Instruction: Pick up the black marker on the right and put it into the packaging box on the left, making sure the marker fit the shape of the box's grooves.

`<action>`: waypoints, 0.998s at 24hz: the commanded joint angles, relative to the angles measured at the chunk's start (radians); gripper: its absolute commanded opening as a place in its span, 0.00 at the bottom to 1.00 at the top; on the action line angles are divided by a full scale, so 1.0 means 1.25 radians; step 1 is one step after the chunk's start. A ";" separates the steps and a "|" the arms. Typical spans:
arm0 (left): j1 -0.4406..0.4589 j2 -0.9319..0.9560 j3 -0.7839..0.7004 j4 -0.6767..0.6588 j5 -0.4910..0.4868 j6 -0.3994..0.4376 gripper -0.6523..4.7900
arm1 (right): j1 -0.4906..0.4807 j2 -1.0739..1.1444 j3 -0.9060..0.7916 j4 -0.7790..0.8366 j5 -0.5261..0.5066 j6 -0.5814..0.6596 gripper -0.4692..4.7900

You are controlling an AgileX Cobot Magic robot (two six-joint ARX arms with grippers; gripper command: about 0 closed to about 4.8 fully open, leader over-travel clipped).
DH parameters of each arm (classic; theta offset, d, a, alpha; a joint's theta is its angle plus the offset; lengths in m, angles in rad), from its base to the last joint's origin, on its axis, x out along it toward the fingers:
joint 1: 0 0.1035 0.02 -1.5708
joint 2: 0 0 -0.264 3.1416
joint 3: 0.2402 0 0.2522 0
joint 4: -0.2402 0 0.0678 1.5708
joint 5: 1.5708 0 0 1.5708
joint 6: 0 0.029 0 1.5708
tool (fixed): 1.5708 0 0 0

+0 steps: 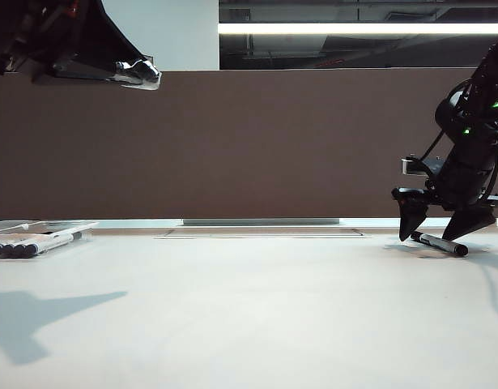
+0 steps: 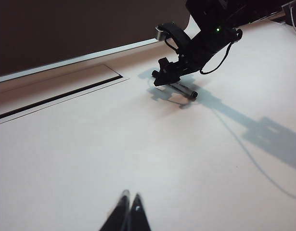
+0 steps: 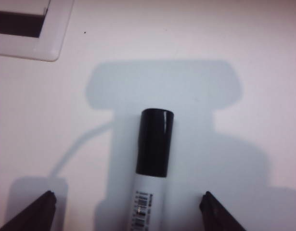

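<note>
The black marker [image 1: 440,243] lies flat on the white table at the far right; its black cap [image 3: 155,142] and white labelled barrel [image 3: 148,207] show in the right wrist view. My right gripper [image 3: 127,195] is open and low over it, one finger on either side of the barrel and clear of it; it also shows as the right gripper [image 1: 432,237]. The packaging box [image 1: 46,227], a clear flat tray, sits at the far left with several markers [image 1: 30,245] in it. My left gripper [image 2: 130,195] is shut on nothing, high above the table.
A long recessed slot [image 1: 261,232] runs along the table's back edge, with a brown wall behind it. The left arm [image 1: 78,49] hangs high at the upper left and throws a shadow [image 1: 38,312] on the table. A thin cable [image 2: 253,163] trails from the right arm.
</note>
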 commanded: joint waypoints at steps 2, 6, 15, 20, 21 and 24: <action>0.000 -0.001 0.003 0.008 0.002 0.000 0.11 | 0.000 0.008 -0.001 -0.040 0.020 0.002 0.67; 0.000 -0.001 0.003 0.008 0.002 0.000 0.11 | 0.000 0.008 -0.001 -0.067 0.020 0.002 0.44; 0.000 -0.001 0.003 0.008 0.002 0.000 0.11 | 0.000 0.005 -0.001 -0.067 0.021 0.003 0.08; 0.000 -0.001 0.003 0.007 0.002 -0.003 0.11 | 0.001 -0.017 -0.001 -0.066 0.022 0.003 0.08; 0.000 -0.001 0.003 0.007 0.002 -0.013 0.11 | 0.001 -0.027 -0.001 -0.064 0.022 0.004 0.08; 0.000 -0.001 0.003 0.007 0.002 -0.019 0.11 | 0.002 -0.056 -0.001 -0.061 0.022 0.007 0.08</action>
